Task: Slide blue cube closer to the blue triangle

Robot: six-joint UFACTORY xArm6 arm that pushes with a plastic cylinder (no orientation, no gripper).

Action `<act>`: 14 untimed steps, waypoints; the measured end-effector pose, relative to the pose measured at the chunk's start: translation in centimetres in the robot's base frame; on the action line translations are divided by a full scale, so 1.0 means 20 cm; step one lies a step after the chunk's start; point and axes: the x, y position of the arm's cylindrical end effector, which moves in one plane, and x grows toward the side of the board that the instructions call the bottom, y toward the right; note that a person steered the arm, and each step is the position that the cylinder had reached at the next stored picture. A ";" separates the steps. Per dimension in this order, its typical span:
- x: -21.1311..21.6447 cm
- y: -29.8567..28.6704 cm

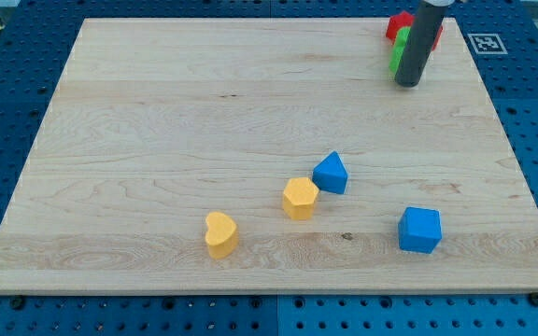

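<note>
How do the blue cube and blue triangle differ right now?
Shape: the blue cube is boxy with a flat top; the blue triangle rises to a peak. Position: the blue cube sits alone toward the view's bottom right; the blue triangle is nearer the centre, right by a yellow hexagon block. Both share one blue, and my tip is far from both.

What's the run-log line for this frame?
my tip: view's top right, beside green block and red block | blue cube: untouched, apart from blue triangle | push: not begun
</note>
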 end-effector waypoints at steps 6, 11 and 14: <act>0.53 0.00; 1.40 -0.02; 1.19 -0.11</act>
